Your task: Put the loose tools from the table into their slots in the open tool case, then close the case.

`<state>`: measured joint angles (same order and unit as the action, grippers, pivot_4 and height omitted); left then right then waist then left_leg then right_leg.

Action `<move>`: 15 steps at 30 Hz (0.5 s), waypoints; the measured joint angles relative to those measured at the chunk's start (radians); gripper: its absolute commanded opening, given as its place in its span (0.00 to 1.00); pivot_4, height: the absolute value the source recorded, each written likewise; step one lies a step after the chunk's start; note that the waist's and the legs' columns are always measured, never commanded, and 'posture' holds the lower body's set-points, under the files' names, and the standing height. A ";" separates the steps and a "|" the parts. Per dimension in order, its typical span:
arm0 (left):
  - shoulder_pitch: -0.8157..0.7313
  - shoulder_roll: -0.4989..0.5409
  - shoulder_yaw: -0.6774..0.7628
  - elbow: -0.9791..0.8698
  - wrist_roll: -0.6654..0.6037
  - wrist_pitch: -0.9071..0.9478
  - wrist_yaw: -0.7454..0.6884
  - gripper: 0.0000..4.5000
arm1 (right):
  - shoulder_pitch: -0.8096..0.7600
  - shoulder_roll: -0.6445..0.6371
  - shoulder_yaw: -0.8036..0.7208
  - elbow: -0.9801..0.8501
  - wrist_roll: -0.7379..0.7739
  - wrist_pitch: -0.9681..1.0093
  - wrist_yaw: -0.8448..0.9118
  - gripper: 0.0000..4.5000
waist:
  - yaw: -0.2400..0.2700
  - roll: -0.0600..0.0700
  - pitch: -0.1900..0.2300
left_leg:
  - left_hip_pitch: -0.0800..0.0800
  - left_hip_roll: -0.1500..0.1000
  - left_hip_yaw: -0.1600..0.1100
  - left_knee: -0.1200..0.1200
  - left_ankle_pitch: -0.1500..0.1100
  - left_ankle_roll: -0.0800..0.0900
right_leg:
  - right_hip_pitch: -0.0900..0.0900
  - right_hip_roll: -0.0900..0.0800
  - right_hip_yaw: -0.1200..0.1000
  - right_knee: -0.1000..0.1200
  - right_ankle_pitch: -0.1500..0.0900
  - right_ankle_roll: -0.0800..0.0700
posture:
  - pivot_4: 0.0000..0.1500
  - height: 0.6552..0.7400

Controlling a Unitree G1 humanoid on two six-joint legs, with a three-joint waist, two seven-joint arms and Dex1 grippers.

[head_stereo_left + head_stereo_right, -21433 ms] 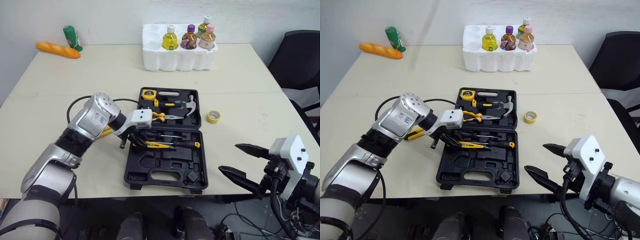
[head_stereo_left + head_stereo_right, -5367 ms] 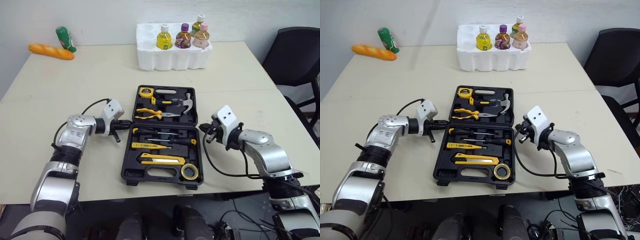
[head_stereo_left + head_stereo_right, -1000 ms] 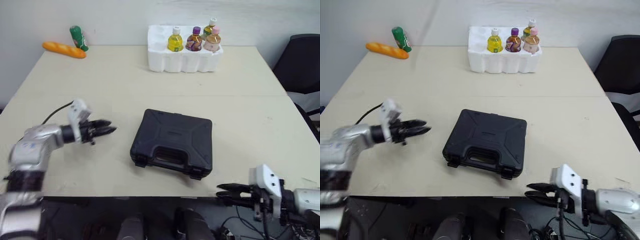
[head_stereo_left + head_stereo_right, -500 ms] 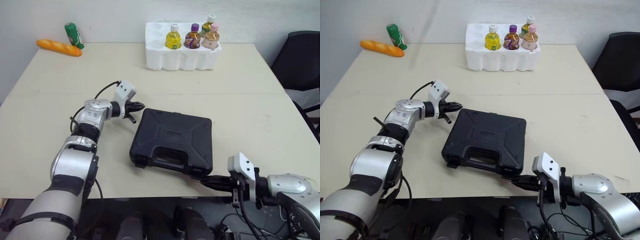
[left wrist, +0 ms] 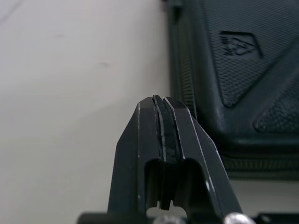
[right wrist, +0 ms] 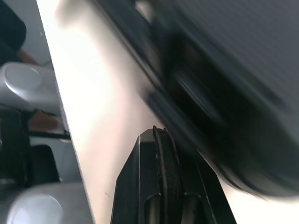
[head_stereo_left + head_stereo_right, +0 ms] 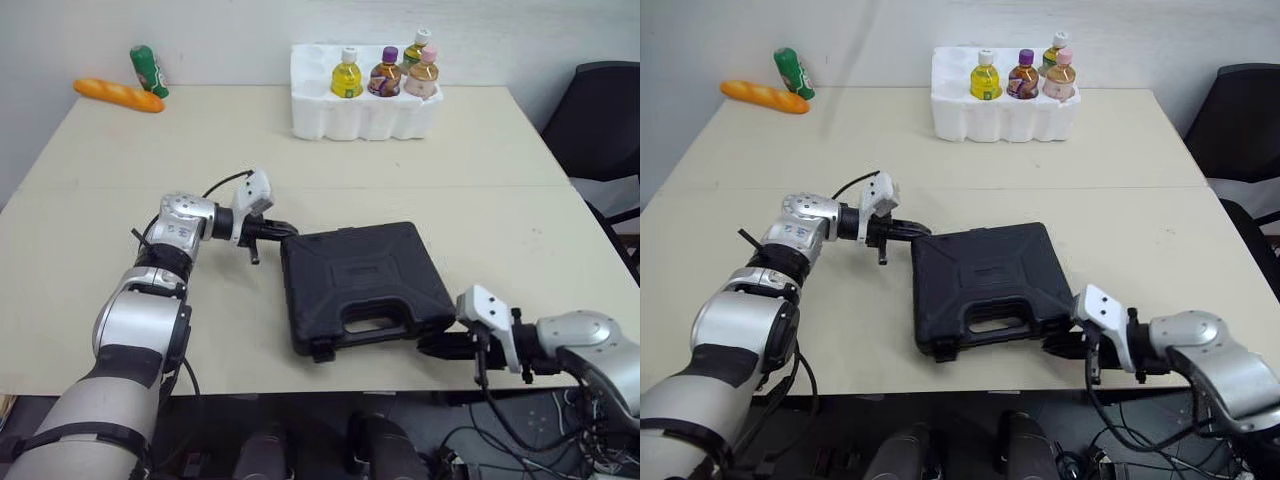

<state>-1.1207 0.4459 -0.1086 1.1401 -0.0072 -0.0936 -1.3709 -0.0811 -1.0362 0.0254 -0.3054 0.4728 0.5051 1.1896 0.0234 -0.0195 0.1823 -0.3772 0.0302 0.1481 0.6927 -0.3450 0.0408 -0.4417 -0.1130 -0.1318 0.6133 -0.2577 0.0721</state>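
While the tool case [image 7: 365, 280] is lying closed near the middle of the worktop [image 7: 500, 160], its handle side turned toward the near edge, I am holding my right end effector [image 7: 426, 344] low at that near edge. Its tip is sitting just beside the case's near right corner, and its two fingers are pressing flat together, gripping nothing. Farther in, my left end effector [image 7: 288, 231] is pointing at the case's far left corner, tip just beside it, its fingers likewise meeting along their length with nothing between them. Beyond the case, a white foam tray [image 7: 350, 122] is sitting toward the far edge, carrying four bottles [image 7: 347, 76]. At the far left, a bread loaf [image 7: 118, 95] is lying beside a green container [image 7: 148, 71].
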 measured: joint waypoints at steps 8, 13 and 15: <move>0.186 0.062 -0.020 -0.334 -0.067 0.149 -0.131 0.01 | -0.058 -0.053 -0.007 0.133 -0.069 -0.096 0.093 0.00 | -0.003 0.000 0.000 | -0.001 0.001 0.000 0.005 -0.001 0.001 | 0.000 -0.002 0.001 0.006 0.000 0.000 | 1.00 0.96; 0.303 0.196 -0.079 -0.627 -0.187 0.344 -0.132 0.01 | 0.041 -0.054 -0.117 0.084 -0.044 -0.084 0.083 0.00 | -0.003 0.000 0.000 | -0.001 0.002 -0.001 0.005 -0.001 0.000 | 0.000 -0.003 0.002 0.008 0.000 0.000 | 1.00 0.96; 0.299 0.225 -0.078 -0.708 -0.239 0.424 -0.132 0.01 | 0.104 -0.052 -0.193 0.052 -0.039 -0.063 0.049 0.00 | 0.002 0.000 0.000 | -0.001 0.001 -0.001 0.007 -0.001 0.000 | 0.000 -0.002 0.001 0.008 0.000 0.000 | 1.00 0.96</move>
<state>-0.8221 0.6704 -0.1862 0.4320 -0.2467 0.3306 -1.5024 0.0224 -1.0880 -0.1677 -0.2538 0.4339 0.4421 1.2391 0.0251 -0.0192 0.1825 -0.3782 0.0315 0.1472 0.6999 -0.3460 0.0408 -0.4419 -0.1152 -0.1305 0.6210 -0.2579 0.0717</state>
